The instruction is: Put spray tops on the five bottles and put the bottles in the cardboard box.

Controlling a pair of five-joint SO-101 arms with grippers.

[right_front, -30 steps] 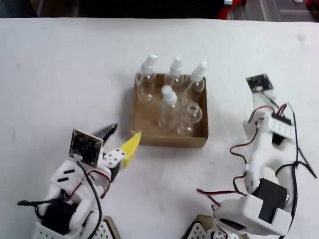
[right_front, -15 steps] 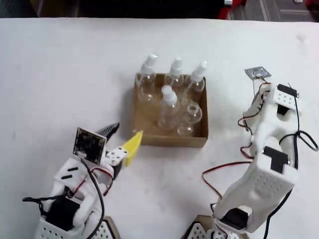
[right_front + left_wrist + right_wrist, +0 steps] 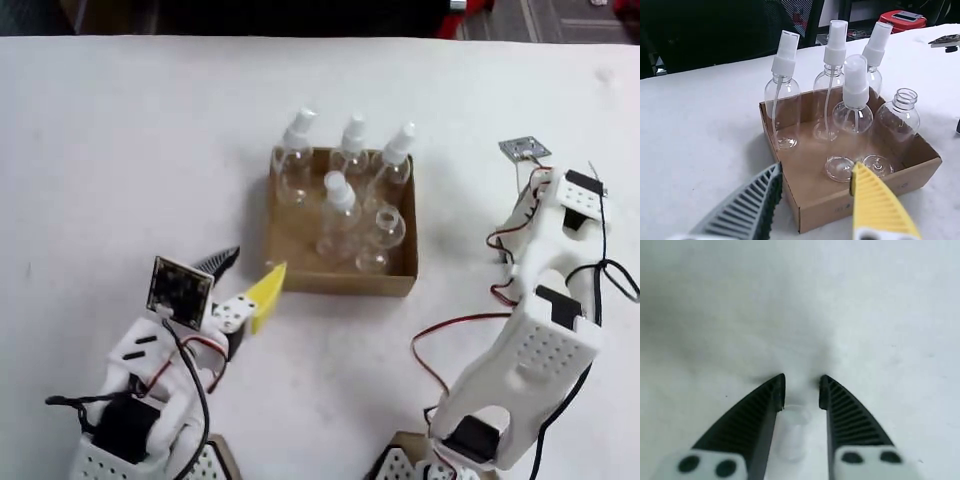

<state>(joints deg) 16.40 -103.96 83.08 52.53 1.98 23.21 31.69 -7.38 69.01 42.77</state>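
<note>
**Right arm [image 3: 530, 340] bent down beside box [image 3: 340, 283]; left low**

Left gripper [image 3: 250, 265] sat off the box's near corner, jaws wide, holding nothing. Right gripper [image 3: 801, 382] pointed down at the table [image 3: 120, 150], jaws narrow astride a pale blurred cylinder [image 3: 790, 435]; couldn't make out what. Five bottles [image 3: 340, 205] stood in the box, four capped, open bottle [image 3: 385, 222] near-right.

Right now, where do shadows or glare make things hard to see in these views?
Right wrist view: a soft shadow darkens the table ahead of the jaws, and the pale piece between them barely stands out from the white surface. Left wrist view: the clear bottles carry small highlights yet show well against the cardboard box. High view: even light, only faint shadows.
</note>
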